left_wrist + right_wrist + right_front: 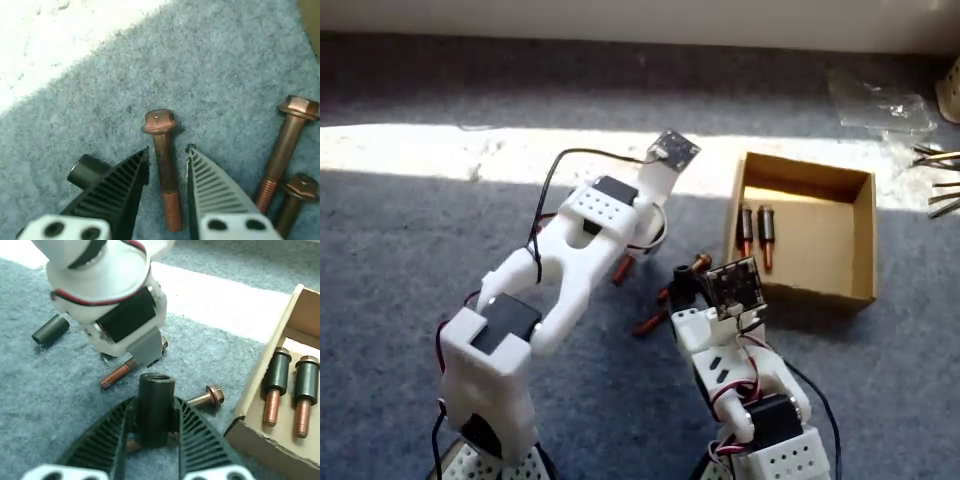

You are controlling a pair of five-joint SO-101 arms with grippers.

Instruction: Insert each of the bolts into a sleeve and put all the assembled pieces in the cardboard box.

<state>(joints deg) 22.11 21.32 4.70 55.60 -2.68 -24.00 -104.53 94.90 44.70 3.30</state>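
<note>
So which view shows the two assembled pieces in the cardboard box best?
The right wrist view: the assembled pieces lie close, dark sleeves and copper threads distinct. The high view gives them small, side by side in the cardboard box. The left wrist view faces loose bolts instead.

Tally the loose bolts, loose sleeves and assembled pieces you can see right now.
Loose bolts: 3
Loose sleeves: 3, one held in the right gripper
Assembled pieces in the cardboard box: 2
Total: 8
</note>
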